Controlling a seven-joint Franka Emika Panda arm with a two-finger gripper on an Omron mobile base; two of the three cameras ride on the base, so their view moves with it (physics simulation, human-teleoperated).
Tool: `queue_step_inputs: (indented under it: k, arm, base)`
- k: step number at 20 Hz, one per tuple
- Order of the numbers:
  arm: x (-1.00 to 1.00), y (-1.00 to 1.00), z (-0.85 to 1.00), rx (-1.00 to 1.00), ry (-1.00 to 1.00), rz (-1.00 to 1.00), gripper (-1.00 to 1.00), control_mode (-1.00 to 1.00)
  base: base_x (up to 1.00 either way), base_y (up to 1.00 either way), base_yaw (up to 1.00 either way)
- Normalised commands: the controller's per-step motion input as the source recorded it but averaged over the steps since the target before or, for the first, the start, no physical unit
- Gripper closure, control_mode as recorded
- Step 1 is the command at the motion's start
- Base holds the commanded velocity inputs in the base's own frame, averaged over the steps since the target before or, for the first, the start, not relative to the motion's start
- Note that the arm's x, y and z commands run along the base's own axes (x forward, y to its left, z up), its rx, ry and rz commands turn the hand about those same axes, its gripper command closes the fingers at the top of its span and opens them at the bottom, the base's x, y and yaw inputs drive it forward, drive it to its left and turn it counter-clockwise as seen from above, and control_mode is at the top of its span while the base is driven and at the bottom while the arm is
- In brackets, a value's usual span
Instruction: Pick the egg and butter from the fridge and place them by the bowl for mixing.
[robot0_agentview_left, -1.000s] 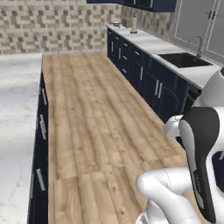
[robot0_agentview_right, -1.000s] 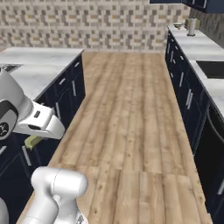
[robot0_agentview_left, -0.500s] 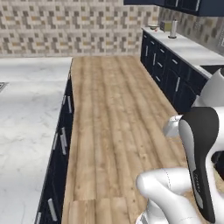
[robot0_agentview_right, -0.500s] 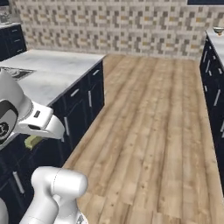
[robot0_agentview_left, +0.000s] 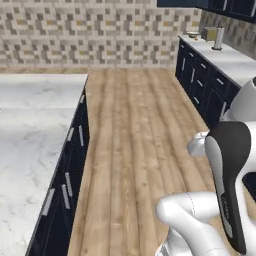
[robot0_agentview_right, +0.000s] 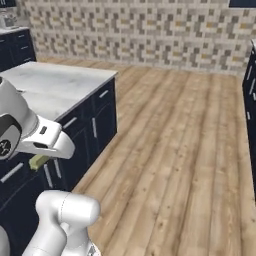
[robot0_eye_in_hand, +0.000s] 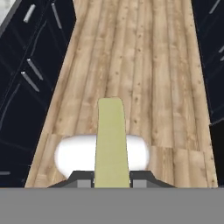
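Left base view shows a marble counter running down the left edge, navy cabinets beneath it, and a broad wooden floor stretching to the tiled back wall. A second ago that same camera looked down a narrower aisle with a sink on the right; the whole picture has since swung, so the base has turned and driven, not the furniture. On the far right a second counter carries small appliances, and the white arm fills the lower corner.

Right base view puts the marble counter at left, the gripper out over the floor, clear of the cabinet front, with a pale yellow-olive end of the butter peeping out under the hand. Hand view confirms it: the jaws are clenched on the butter, which juts forward over the floor.

Judged from this, the butter is out of the fridge and in transit; the bowl and egg are not in sight, so the delivery is unfinished. Open floor lies ahead and to the right; the tightest margin is on the left, though the hand rides well clear of the cabinet face and the counter's overhanging edge.
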Motion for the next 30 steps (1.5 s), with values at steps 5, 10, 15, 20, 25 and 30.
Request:
queue_step_inputs:
  k: [5,10,15,20,25,30]
  arm:
    - [0.00,0.00,0.00,0.00,0.00,0.00,1.00,1.00]
    - [0.00,0.00,0.00,0.00,0.00,0.00,1.00,1.00]
    - [0.00,0.00,0.00,0.00,0.00,0.00,1.00,1.00]
    - [0.00,0.00,0.00,0.00,0.00,0.00,1.00,1.00]
    - [0.00,0.00,0.00,0.00,0.00,0.00,1.00,1.00]
    - [0.00,0.00,0.00,0.00,0.00,0.00,1.00,1.00]
  base:
    - [1.00,-0.32,0.00]
    - [1.00,-0.01,-0.07]
    - [0.87,0.00,-0.37]
    - [0.97,0.02,-0.28]
    - [1.00,0.08,-0.17]
    - [1.00,0.00,-0.21]
